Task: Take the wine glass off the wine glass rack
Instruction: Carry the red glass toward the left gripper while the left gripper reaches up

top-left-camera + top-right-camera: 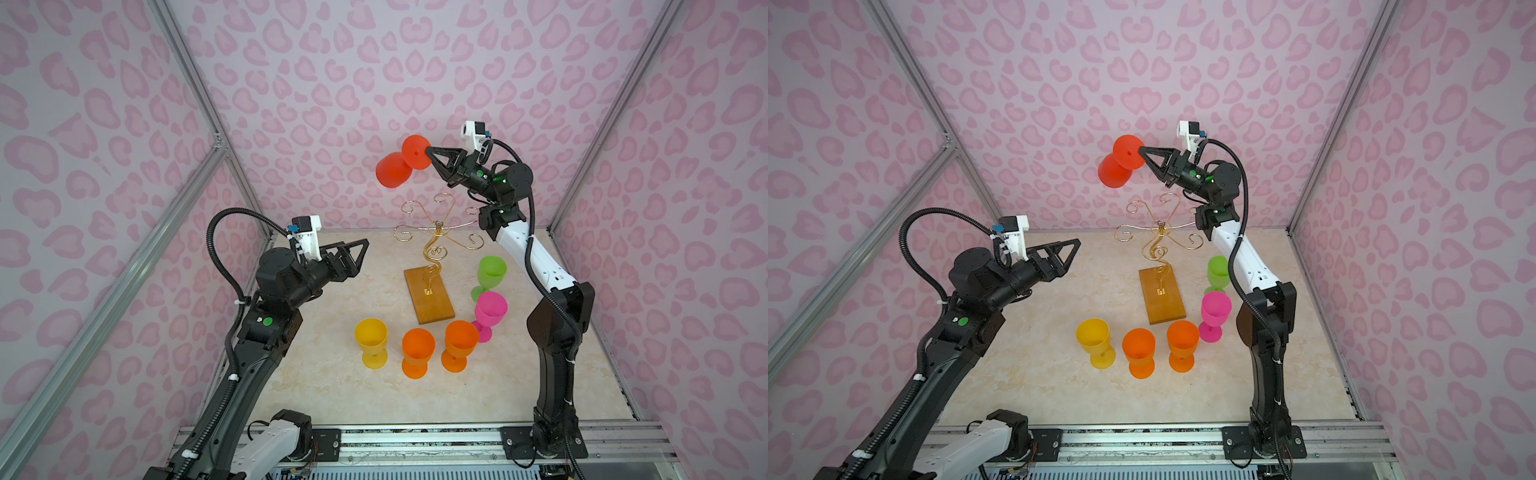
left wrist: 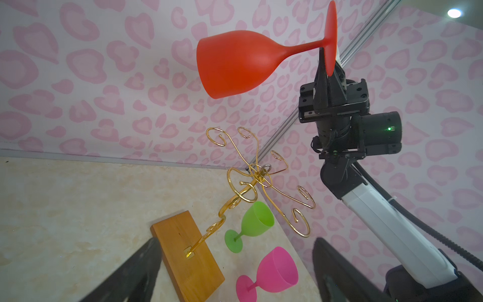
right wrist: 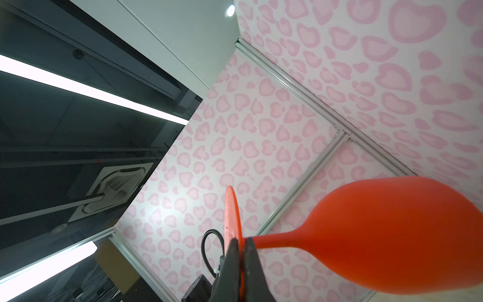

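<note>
Right tool (image 1: pixel 428 151) pinches the wine glass (image 1: pixel 392 169) by its foot, stem pointing straight ahead. The wine glass rack (image 1: pixel 436 237) seemingly clear beneath; left tool (image 1: pixel 362 248) spread.

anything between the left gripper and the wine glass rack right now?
Nothing. In both top views only bare tabletop shows between the open left gripper and the wine glass rack.

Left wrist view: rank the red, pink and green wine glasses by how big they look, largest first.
1. red wine glass: clearly largest.
2. pink wine glass: slightly bigger than the green one, though partly cropped.
3. green wine glass: smallest, but it stands farther from the camera, so real sizes may match.
</note>
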### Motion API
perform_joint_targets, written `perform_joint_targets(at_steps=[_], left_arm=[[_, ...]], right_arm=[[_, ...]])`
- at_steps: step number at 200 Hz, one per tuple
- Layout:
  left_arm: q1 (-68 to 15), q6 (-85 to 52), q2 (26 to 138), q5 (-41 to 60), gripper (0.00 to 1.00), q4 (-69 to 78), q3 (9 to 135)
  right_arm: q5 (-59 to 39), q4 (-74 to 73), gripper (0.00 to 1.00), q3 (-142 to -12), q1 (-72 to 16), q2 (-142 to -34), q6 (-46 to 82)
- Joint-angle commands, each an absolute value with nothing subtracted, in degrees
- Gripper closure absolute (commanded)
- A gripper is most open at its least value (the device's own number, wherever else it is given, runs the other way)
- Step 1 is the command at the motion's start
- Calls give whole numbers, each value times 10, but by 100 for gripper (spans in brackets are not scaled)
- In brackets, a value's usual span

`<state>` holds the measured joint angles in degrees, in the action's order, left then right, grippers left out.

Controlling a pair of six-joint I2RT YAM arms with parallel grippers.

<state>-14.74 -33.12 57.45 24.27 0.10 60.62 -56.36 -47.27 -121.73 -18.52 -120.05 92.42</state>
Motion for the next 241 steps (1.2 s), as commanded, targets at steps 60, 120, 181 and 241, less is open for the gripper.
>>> perform_joint_targets(at_steps=[60, 120, 181, 241], left_arm=[[-136, -347, 624, 396, 11, 271, 578], [-102, -444, 674, 472, 12, 446, 558], [-87, -544, 743, 533, 12, 594, 559], [-86, -564, 770, 529, 12, 629, 569]], right_arm=[[-537, -736, 100, -999, -223, -1093, 1058], [-512, -797, 100, -882, -229, -1032, 1071], [-496, -845, 100, -856, -245, -1023, 1100], [-496, -867, 100, -830, -255, -1022, 1121]])
